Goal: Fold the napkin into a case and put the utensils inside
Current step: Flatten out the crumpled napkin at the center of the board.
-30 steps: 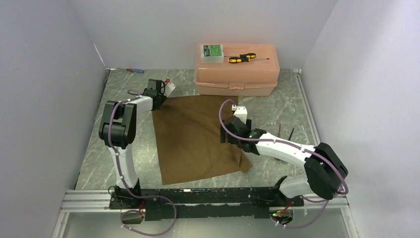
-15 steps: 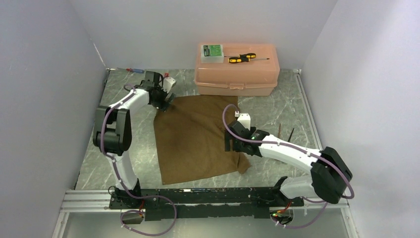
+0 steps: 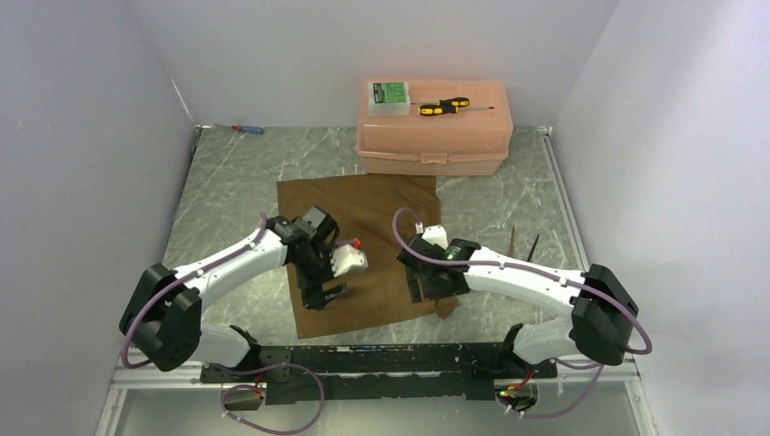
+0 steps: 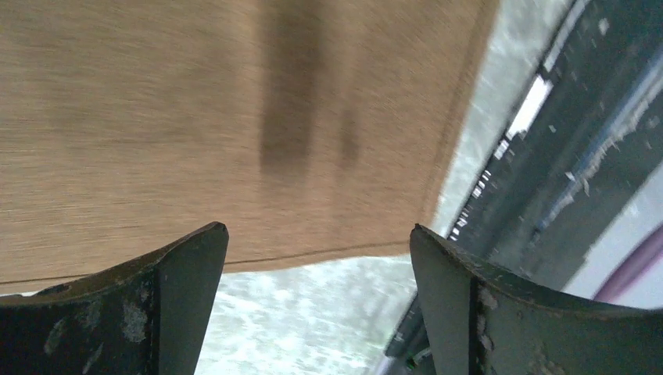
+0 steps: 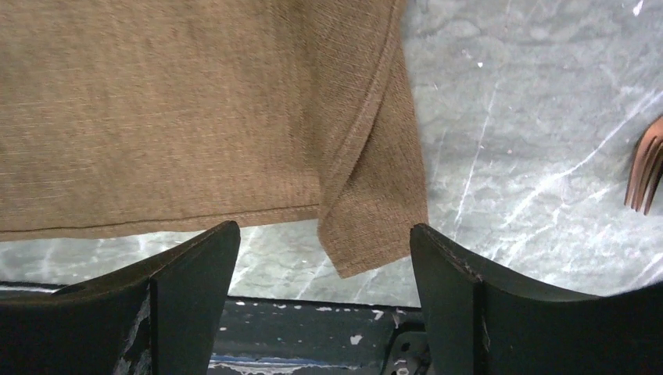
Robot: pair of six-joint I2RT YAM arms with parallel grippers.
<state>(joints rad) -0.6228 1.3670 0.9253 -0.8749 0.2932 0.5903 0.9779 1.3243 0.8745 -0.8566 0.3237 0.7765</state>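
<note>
The brown napkin (image 3: 363,218) lies spread flat in the middle of the table, its near-right corner (image 3: 447,307) turned over on itself. My left gripper (image 3: 327,295) hovers open over the napkin's near-left part, and in the left wrist view the near hem (image 4: 313,254) runs between its empty fingers. My right gripper (image 3: 425,289) stands open by the near-right corner, and the folded corner (image 5: 375,219) shows just ahead of it. Two thin dark utensils (image 3: 523,242) lie on the table to the right. One utensil's tines (image 5: 645,168) show at the right wrist view's edge.
A pink plastic box (image 3: 434,136) stands at the back, carrying two yellow-and-black screwdrivers (image 3: 443,106) and a small green-labelled case (image 3: 389,95). A blue-and-red screwdriver (image 3: 247,129) lies in the far-left corner. The dark mounting rail (image 3: 381,359) runs along the near edge.
My left gripper opened at the napkin's far-left corner, let it go and swung back to the near-left edge. The right gripper shifted slightly nearer, staying open.
</note>
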